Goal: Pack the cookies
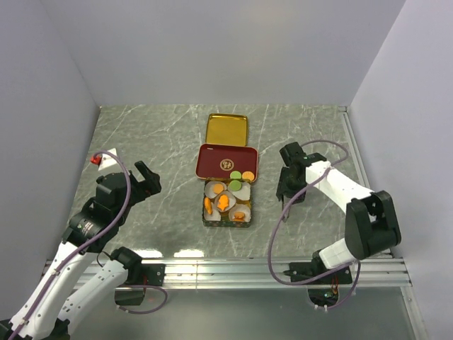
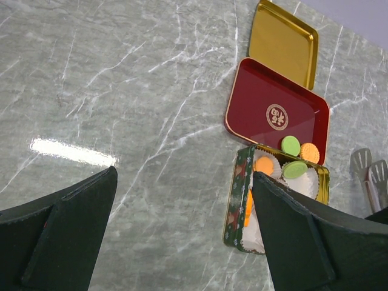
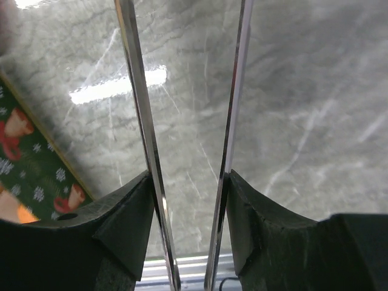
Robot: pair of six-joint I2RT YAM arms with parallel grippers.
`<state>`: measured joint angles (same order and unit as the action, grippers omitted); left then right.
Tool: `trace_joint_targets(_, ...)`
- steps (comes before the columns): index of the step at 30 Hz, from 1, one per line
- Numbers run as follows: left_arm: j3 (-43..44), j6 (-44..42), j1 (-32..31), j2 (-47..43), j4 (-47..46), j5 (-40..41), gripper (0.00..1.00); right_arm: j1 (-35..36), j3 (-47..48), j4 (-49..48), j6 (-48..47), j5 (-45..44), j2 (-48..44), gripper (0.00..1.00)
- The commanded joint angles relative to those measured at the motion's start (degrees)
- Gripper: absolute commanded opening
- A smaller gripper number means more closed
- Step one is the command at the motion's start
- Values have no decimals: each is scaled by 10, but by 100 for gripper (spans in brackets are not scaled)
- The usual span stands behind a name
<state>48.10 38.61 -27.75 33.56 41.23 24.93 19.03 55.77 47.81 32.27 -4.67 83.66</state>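
The cookies [image 1: 224,203] lie in white paper cups inside a green patterned tin [image 1: 206,219]: an orange round, a green one [image 2: 295,169] and several orange shaped pieces. A green cookie [image 2: 290,145] and an orange one [image 2: 310,152] sit at the near right corner of the red lid [image 2: 276,112]. My left gripper [image 2: 183,176] hangs open and empty left of the tin [image 2: 239,200]. To the right of the tin, my right gripper [image 3: 188,179] is shut on metal tongs [image 3: 136,91], whose two blades run between its fingers. The tong tips [image 2: 367,167] show right of the tin.
A gold tray [image 1: 226,129] lies behind the red lid [image 1: 223,157] on the marble table. The tin's wall [image 3: 36,176] shows at the left of the right wrist view. Grey walls close in the table's left, back and right sides.
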Motion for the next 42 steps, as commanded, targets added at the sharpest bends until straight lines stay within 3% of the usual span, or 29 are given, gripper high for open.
trace_joint_targets(1, 5, -2, -1, 5, -12, 5, 99, -5, -17, -52, 2, 32, 28, 55)
trace_joint_targets(18, 4, -9, 0, 24, -19, -7, 99, -5, -44, -108, 38, 53, 139, 64)
trace_joint_targets(28, 4, -13, 0, 26, -21, -13, 100, -5, -41, -81, 51, 26, 99, 76)
trace_joint_targets(29, 4, -13, -1, 24, -21, -14, 100, -5, -36, -72, 52, 21, 95, 83)
trace_joint_targets(30, 3, -13, 0, 21, -22, -14, 99, -5, -33, -68, 53, 19, 90, 96)
trace_joint_targets(42, 2, -13, 0, 4, -22, -12, 99, 4, 55, 38, 52, -40, -6, 99)
